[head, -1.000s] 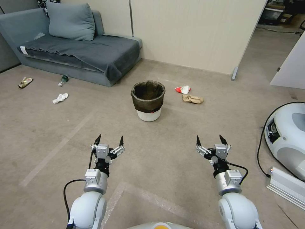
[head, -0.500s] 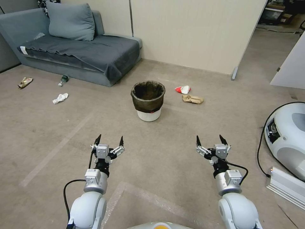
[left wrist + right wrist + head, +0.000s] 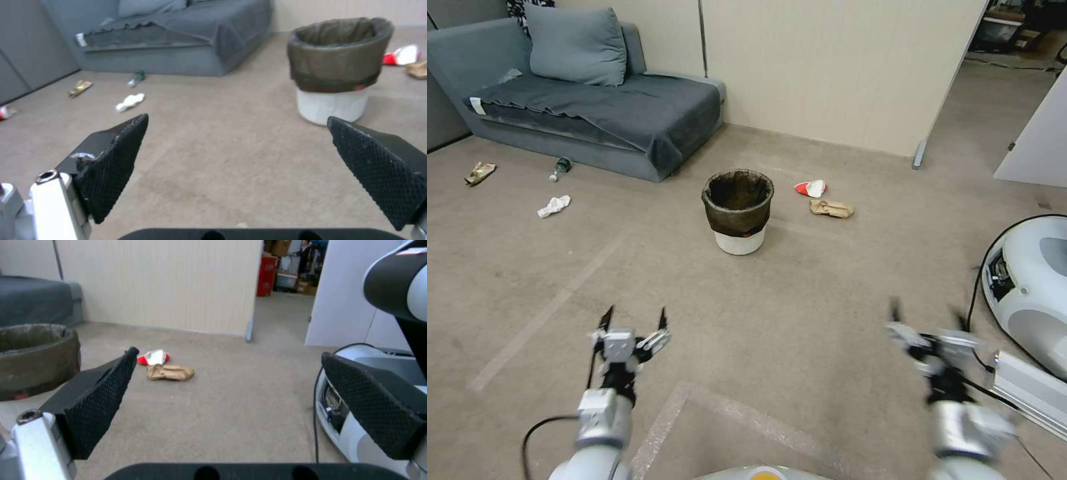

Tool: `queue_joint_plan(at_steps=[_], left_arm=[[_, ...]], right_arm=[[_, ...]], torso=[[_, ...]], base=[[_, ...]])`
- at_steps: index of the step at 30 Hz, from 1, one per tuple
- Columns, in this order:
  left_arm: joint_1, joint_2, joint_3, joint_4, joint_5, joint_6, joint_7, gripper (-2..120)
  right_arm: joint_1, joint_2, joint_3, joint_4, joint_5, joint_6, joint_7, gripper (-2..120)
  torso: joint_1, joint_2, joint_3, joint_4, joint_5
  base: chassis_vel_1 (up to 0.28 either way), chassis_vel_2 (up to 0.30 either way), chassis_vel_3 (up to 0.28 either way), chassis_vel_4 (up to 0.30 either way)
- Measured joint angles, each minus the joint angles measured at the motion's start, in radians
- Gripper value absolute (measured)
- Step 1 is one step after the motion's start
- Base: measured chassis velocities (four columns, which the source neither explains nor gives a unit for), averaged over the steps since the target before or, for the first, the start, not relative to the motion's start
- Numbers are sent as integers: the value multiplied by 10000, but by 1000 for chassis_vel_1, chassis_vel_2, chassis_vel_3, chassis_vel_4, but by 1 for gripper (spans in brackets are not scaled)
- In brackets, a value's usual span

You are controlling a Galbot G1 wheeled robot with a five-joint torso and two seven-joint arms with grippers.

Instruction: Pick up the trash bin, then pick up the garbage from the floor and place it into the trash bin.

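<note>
Your biggest risk is the bin itself: the trash bin (image 3: pixel 738 211) stands free on the floor (image 3: pixel 800 293), well ahead of both claws and roughly midway between their lines, and it looks light, so a claw arriving off-centre or too fast could tip it or shove it along the carpet instead of catching the rim. The dark bag folded over that rim is slack, so a pinch on bag alone could slip or pull the liner off. On your right side watch the black cable (image 3: pixel 977 313) and the white machine (image 3: pixel 1030 280), which lie just beside the right gripper (image 3: pixel 926 319); a wide swing there could snag the cable. The left gripper (image 3: pixel 634 319) has its jaws spread wide, holding nothing and touching nothing, with bare carpet beneath it. The right gripper's jaws are likewise wide apart and empty. Ahead of the right claw, beyond the bin's right side, lie a red-and-white wrapper (image 3: pixel 811 188) and crumpled brown paper (image 3: pixel 831 209), close together; far off to the left of the left claw sit white tissue (image 3: pixel 554 206), a green bottle (image 3: pixel 560 167) and a yellow snack wrapper (image 3: pixel 480 173), near the sofa (image 3: pixel 594 113).
</note>
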Motion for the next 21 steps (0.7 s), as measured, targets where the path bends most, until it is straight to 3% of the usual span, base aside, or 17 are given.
queue_joint_plan(at_steps=[21], left_arm=[[-177, -28, -31, 186, 8, -186, 45, 100]], right_arm=[[186, -49, -78, -250, -126, -89, -343, 100]], torso=[[1, 0, 1, -5, -2]], base=[[0, 0, 0, 0]])
